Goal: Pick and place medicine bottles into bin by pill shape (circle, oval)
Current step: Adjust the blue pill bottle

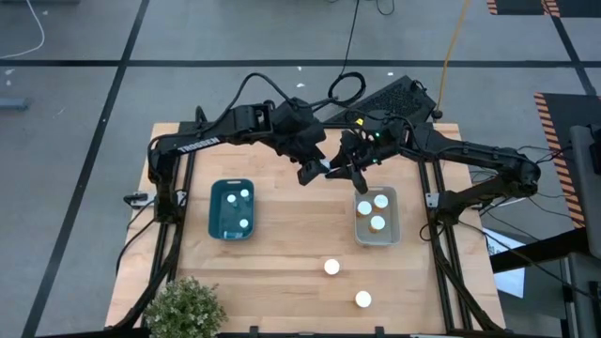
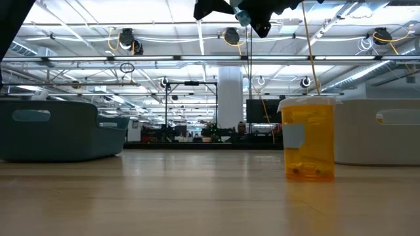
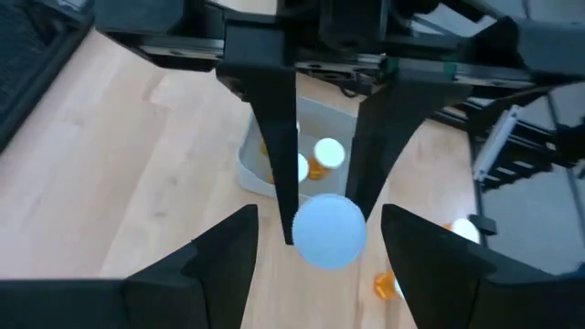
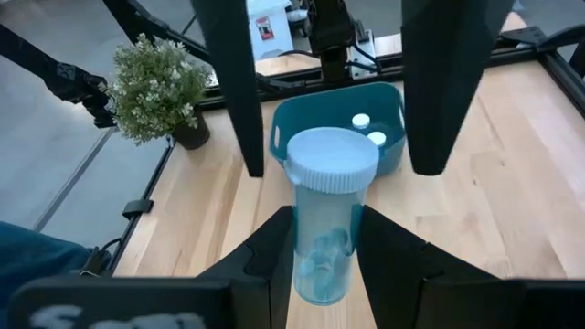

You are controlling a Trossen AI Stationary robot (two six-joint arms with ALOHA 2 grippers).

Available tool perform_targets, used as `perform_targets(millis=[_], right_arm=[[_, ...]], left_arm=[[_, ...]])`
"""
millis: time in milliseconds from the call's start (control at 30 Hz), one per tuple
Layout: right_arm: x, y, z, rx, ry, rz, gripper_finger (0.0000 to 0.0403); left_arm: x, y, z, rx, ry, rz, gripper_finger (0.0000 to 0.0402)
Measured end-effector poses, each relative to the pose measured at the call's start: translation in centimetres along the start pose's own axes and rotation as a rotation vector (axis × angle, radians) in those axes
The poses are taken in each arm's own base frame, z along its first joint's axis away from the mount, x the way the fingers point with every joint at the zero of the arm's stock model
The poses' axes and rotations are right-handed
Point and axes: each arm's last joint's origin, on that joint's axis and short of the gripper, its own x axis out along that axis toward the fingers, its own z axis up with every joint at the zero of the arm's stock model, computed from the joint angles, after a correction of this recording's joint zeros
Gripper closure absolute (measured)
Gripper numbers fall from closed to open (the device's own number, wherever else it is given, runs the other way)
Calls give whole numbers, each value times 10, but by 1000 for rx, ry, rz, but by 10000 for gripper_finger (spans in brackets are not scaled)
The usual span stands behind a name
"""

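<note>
Holding a bottle (image 1: 335, 169) midair between my grippers, above table centre, high view. Low view: it hangs overhead. Left wrist: my left gripper (image 3: 320, 239) spread wide, cap facing it. Right wrist: my right gripper (image 4: 326, 239) clamps the body, long axis running up and down the picture, teal bin (image 4: 315, 114) beyond.

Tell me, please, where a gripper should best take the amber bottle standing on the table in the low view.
Grip the amber bottle on its body, just under its white cap, coming straight down with a finger on each side: it stands upright, round-walled, nothing touching it. The left gripper is open and probably free for this; the right gripper holds a pale bottle.
</note>
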Motion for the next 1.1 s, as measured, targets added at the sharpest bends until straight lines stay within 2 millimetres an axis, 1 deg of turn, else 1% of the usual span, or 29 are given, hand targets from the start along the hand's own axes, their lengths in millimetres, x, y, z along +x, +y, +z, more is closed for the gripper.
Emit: perform_targets(millis=[133, 267, 567, 800, 1100], right_arm=[[0, 0, 0, -1, -2, 0, 303], [0, 0, 0, 0, -1, 0, 303], [6, -3, -3, 16, 26, -3, 303], [10, -6, -3, 15, 25, -2, 303], [13, -7, -4, 21, 34, -1, 303]], left_arm=[[-2, 5, 1, 7, 7, -55, 167], [-3, 9, 1, 37, 11, -71, 167], [-3, 10, -1, 82, 34, -67, 167], [-3, 13, -4, 97, 61, -13, 167], [16, 18, -5, 89, 91, -38, 167]])
